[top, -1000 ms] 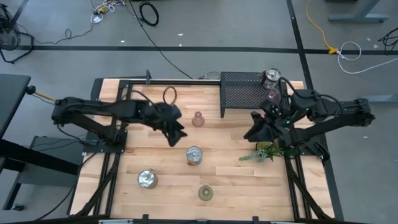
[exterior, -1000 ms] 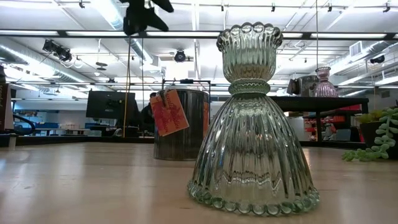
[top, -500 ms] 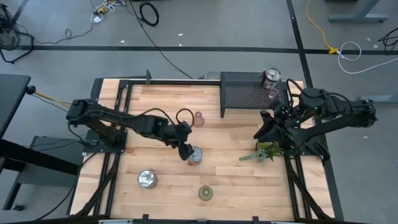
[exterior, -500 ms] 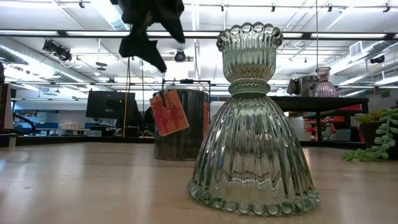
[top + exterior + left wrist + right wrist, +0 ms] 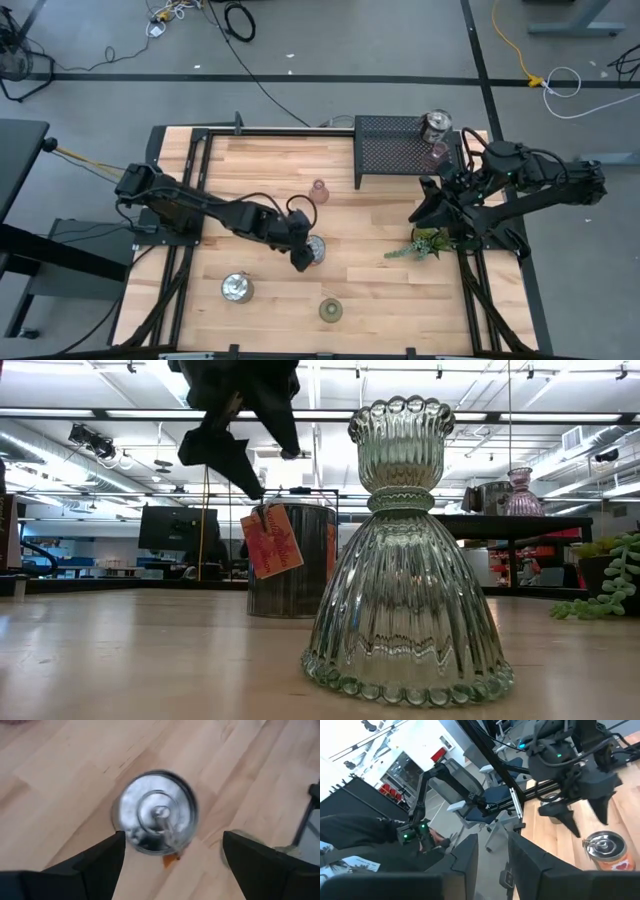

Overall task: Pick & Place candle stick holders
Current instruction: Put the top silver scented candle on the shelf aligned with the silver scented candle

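1. candle stick holders, high view: the left gripper (image 5: 303, 255) has come mostly down to the silver holder (image 5: 314, 250) at mid-table, its fingers now spread wide beside it (so a grasp looks like the step in hand). the pink holder (image 5: 319, 190) stands apart behind it, a second silver one (image 5: 237, 288) and the olive holder (image 5: 330, 310) nearer the front edge, all with bare wood between them. the right gripper (image 5: 420, 212) waits by the plant sprig (image 5: 422, 243), in front of the black rack (image 5: 392, 150), fingers narrow and empty.
2. low view: the left gripper (image 5: 245, 450) has dropped lower, hanging just above the silver holder (image 5: 292, 560) with its orange tag. the ribbed glass holder (image 5: 405, 560) fills the foreground.
3. left wrist view: the silver holder (image 5: 156, 812) lies ahead, between the spread fingers (image 5: 97, 865), untouched; open wood all round.
4. right wrist view: its own fingers (image 5: 467, 857) stand narrow, nothing between; the left gripper (image 5: 582, 815) hangs over the silver holder (image 5: 606, 850).
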{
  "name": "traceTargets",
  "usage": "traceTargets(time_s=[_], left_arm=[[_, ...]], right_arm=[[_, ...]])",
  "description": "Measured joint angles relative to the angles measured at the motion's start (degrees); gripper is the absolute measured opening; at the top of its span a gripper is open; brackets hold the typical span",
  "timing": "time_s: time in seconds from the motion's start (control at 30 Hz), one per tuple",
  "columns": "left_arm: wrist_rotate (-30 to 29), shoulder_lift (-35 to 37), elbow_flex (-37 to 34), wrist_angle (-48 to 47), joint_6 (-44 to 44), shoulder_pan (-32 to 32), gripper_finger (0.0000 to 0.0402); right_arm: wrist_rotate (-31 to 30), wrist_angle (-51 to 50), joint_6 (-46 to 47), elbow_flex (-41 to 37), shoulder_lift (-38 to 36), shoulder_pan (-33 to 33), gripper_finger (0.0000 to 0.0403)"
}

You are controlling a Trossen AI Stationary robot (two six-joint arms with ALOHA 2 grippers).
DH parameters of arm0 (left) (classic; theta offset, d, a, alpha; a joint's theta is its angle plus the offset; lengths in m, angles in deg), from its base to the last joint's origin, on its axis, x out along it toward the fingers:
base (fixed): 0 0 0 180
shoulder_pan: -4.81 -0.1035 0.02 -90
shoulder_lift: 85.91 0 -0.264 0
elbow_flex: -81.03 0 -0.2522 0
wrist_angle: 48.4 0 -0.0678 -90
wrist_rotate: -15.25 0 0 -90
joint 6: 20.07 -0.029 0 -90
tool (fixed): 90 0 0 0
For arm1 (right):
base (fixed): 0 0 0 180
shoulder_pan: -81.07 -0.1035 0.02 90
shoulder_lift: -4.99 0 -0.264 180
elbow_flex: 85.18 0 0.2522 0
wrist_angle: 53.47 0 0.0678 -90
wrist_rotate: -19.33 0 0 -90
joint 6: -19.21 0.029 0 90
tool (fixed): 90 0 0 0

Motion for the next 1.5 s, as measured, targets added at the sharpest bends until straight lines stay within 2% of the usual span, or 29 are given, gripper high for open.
traceTargets(time_s=[0.17,0.7,0.9,1.3,1.5], left_arm=[[-2.9,-1.2,0.0,1.0,2.1,1.5,0.0337],[-2.9,-8.0,0.3,7.3,3.7,1.3,0.0337],[-4.6,-8.2,0.3,7.0,3.2,1.2,0.0337],[-12.4,-8.9,0.1,3.6,1.5,-0.7,0.0337],[-10.5,-8.2,0.0,6.0,-0.1,-2.6,0.0337]], right_arm=[[-0.4,-0.3,-0.3,0.0,0.0,0.0,0.0107],[-0.4,-0.2,-0.2,0.0,0.0,0.0,0.0107],[-0.4,0.1,-0.1,0.0,0.0,0.0,0.0107],[-0.4,0.1,-0.3,0.0,0.0,0.0,0.0107],[-0.4,0.0,-0.5,0.0,0.0,0.0,0.0107]])
